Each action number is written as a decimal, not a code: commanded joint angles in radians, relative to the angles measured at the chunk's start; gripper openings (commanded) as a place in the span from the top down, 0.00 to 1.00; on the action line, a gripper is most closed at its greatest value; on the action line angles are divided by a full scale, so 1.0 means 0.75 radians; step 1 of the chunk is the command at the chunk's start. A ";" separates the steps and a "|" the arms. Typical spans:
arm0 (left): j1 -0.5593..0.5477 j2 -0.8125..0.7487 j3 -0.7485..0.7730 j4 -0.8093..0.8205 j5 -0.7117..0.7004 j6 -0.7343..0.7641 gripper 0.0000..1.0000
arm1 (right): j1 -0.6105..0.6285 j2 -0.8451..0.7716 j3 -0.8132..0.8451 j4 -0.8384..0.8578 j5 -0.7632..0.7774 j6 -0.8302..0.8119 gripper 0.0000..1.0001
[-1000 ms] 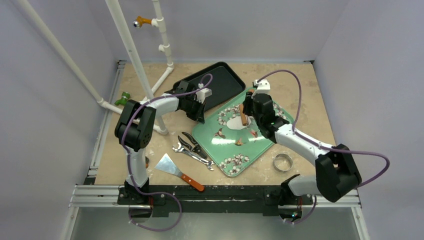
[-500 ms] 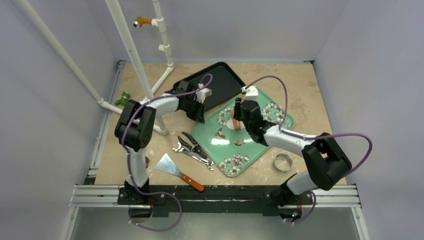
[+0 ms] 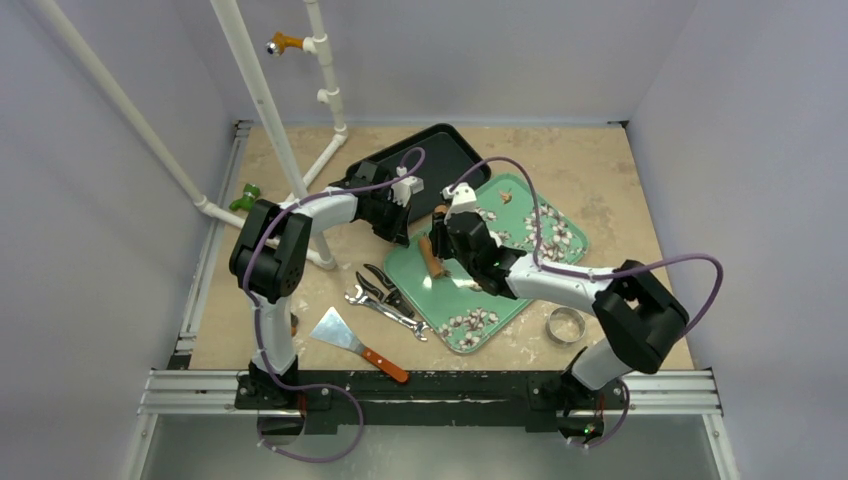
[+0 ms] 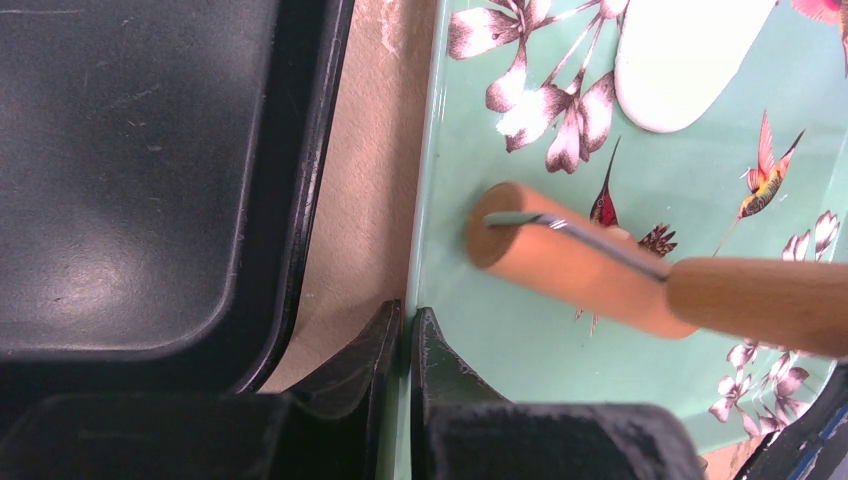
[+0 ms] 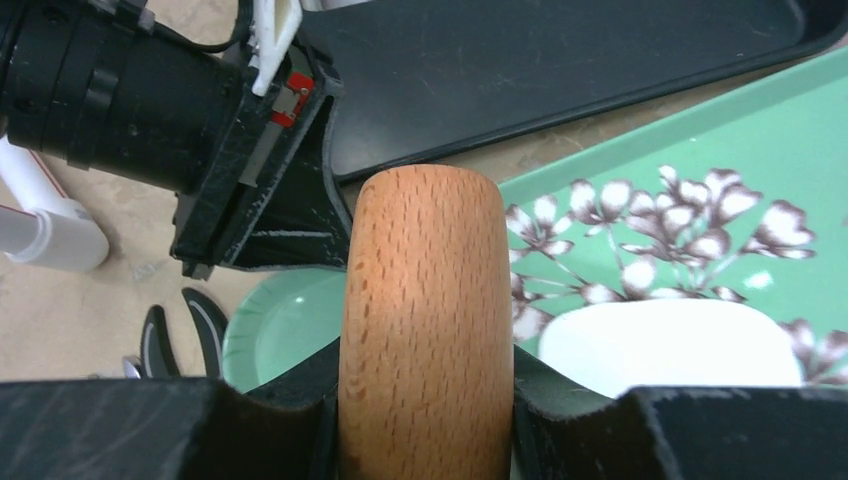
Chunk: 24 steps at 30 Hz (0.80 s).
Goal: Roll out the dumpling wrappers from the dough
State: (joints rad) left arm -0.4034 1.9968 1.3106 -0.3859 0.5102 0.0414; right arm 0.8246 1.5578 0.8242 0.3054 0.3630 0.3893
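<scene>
A flat white dough wrapper lies on the green flowered tray; it also shows in the right wrist view. In the top view my right arm hides most of it. My right gripper is shut on the wooden handle of a rolling pin. The pin's roller lies on the tray left of the dough, near the left rim. My left gripper is shut on the green tray's rim, at the tray's left corner.
A black tray lies behind the green one. Pliers, a wrench and a scraper lie at the front left. A metal ring cutter sits at the front right. White pipes stand at the back left.
My right gripper has moved left across the green tray with the rolling pin, from over the dough to the tray's left part. The left arm has not moved.
</scene>
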 commanded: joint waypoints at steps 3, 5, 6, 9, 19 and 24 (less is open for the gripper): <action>0.027 0.006 0.005 0.034 -0.037 -0.012 1.00 | -0.150 -0.210 0.069 -0.166 0.019 -0.165 1.00; 0.027 0.005 0.005 0.032 -0.036 -0.012 1.00 | -0.220 -0.245 0.032 -0.166 0.025 -0.181 1.00; 0.027 0.005 0.006 0.032 -0.037 -0.012 1.00 | -0.238 -0.258 0.017 -0.167 0.049 -0.196 1.00; 0.027 0.006 0.006 0.032 -0.037 -0.013 1.00 | -0.270 -0.269 -0.004 -0.180 0.118 -0.252 1.00; 0.027 0.007 0.005 0.032 -0.035 -0.010 1.00 | -0.252 -0.064 -0.069 -0.218 0.062 -0.201 1.00; 0.027 0.009 0.005 0.033 -0.032 -0.010 1.00 | -0.097 -0.028 -0.170 -0.110 0.038 -0.106 1.00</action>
State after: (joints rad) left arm -0.4030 1.9972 1.3106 -0.3859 0.5106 0.0414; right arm 0.6621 1.4818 0.7822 0.2504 0.4599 0.2234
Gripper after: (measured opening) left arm 0.037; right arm 0.309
